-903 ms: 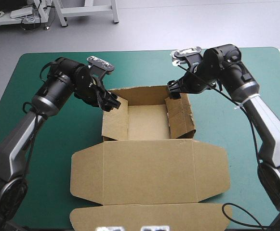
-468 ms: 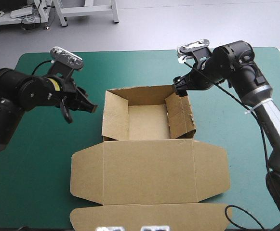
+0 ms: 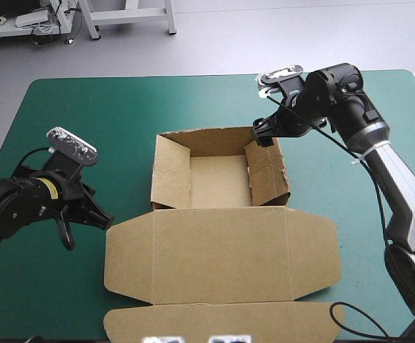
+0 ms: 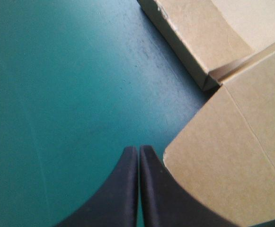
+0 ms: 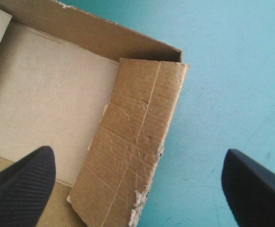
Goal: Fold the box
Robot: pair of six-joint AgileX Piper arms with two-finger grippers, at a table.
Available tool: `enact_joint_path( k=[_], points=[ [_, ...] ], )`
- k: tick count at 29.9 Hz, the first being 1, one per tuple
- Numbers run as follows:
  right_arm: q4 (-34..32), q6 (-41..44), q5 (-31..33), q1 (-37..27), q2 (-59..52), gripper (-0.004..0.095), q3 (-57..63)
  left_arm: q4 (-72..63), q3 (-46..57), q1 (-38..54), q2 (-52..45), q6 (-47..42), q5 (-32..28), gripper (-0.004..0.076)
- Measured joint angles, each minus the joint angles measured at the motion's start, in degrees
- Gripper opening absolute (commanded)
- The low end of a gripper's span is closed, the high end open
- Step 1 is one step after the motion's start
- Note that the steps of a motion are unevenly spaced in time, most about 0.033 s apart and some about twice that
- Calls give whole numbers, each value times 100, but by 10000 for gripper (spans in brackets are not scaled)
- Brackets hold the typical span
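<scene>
High view
Box [image 3: 221,236]: brown, at the middle of the frame; the open tray, walls raised, sits above centre, and the lid [image 3: 221,261] lies flat below it toward the bottom edge.
Left arm: comes in low from the lower left, bent toward the lid; the left gripper [image 3: 101,220] is just beside the lid's upper left corner, over the cover.
Right arm: reaches in from the right edge and folds down at the upper right; the right gripper [image 3: 263,133] is at the tray's far right corner.
Open room: bare teal-green cover [image 3: 57,114] lies wide on both sides of the tray and along the top.

Left wrist view
Left gripper [image 4: 138,150]: black fingers pressed together in one point, nothing between them.
Box [image 4: 232,156]: a lid corner lies just beside the fingers; the tray's outer wall stands farther ahead.
Open room: bare cover ahead and to the other side.

Right wrist view
Right gripper [image 5: 137,153]: fingers spread wide, holding nothing.
Box [image 5: 47,94]: the tray's corner lies under the gripper; its torn side wall [image 5: 137,137] runs between the fingers, one over the tray floor and the other over the bare cover.
</scene>
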Motion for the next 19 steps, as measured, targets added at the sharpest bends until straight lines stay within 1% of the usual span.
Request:
enact_joint_path(
  k=[12,17,19],
  points=[
    [96,0,-15,0,658,878,0,-118,1385,0,-927,-239,0,-8],
    [96,0,-36,0,1089,877,0,-123,1636,0,-1357,-291,0,-8],
    [96,0,-41,0,1241,851,0,-123,1671,0,-1517,-324,0,-8]
  ],
)
